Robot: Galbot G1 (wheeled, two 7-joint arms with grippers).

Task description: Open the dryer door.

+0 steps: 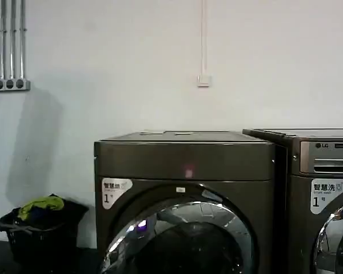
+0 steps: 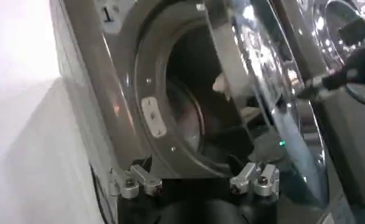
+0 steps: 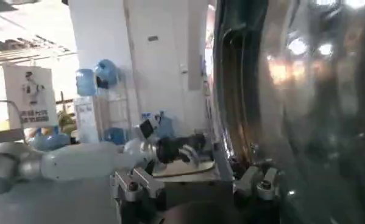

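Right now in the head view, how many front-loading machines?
2. The dryer with the plain upper panel stands centre, its chrome-ringed dryer door cut off below. The LG-marked machine stands beside it on the right, partly out of frame.

Floor (image 1: 0, 257): dark surface, visible as a strip at the foot of the white wall, head view.

Standing directly on it:
- dryer (image 1: 183, 160), dark bronze-grey, white "1" sticker at upper corner of its front.
- LG-marked machine (image 1: 326, 188), just beside the dryer, side panels almost touching.
- black laundry basket (image 1: 40, 237), apart from the dryer on its other side, against the wall, yellow-green cloth (image 1: 41, 204) heaped on top.

Dryer sits directly ahead of the left gripper (image 2: 194, 182).
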